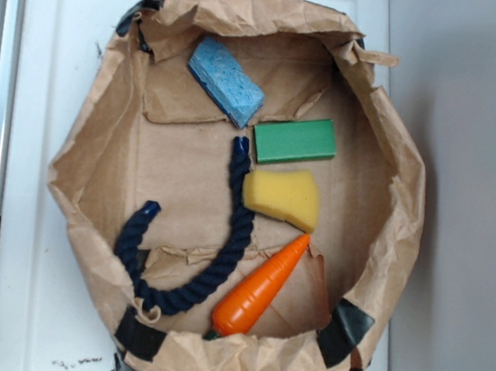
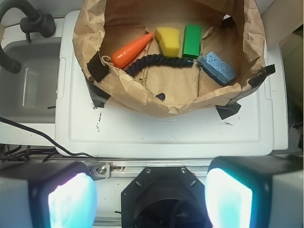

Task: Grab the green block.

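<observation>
Your green block [image 1: 294, 140] lies flat on the bag [image 1: 90, 144] floor, right of centre in the exterior view, upper middle in the wrist view. The yellow sponge [image 1: 283, 197] sits just below it in the exterior frame, nearly touching, so a sloppy descent could pinch both or shove the block aside. The blue sponge [image 1: 225, 80] lies near its upper left corner, and the rope [image 1: 222, 246] end pokes up close to its left edge; either could snag a finger. The crumpled bag wall rises around everything and may catch your arm. Your pincer [image 2: 151, 197] hangs well back over the white surface [image 2: 166, 133], fingers apart, holding nothing.
</observation>
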Action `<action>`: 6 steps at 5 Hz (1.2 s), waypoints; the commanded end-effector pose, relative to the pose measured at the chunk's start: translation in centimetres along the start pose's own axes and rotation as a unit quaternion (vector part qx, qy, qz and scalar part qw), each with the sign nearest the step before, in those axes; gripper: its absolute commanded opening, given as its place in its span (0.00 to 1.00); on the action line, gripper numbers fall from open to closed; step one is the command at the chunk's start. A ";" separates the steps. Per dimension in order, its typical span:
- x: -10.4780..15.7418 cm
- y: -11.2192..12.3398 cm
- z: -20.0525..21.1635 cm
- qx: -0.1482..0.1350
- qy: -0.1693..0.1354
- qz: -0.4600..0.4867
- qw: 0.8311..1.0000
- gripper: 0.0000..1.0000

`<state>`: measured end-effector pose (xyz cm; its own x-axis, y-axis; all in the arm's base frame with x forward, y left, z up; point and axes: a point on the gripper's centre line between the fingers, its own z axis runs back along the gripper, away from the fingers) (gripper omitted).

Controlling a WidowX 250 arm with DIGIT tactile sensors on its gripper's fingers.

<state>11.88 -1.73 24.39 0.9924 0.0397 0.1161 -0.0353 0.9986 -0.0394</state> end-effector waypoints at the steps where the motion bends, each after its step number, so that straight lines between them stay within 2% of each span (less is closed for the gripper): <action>1: 0.0 0.0 0.0 0.000 0.000 0.000 1.000 1.00; 3: 3.4 0.1 -1.0 -0.001 0.018 0.002 1.000 1.00; 5: 8.9 1.8 -2.6 -0.015 0.025 0.011 1.000 1.00; 6: 11.6 1.6 -3.9 -0.026 0.021 0.011 0.999 1.00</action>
<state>23.33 -0.32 20.31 0.9990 0.0411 0.0160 -0.0395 0.9951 -0.0902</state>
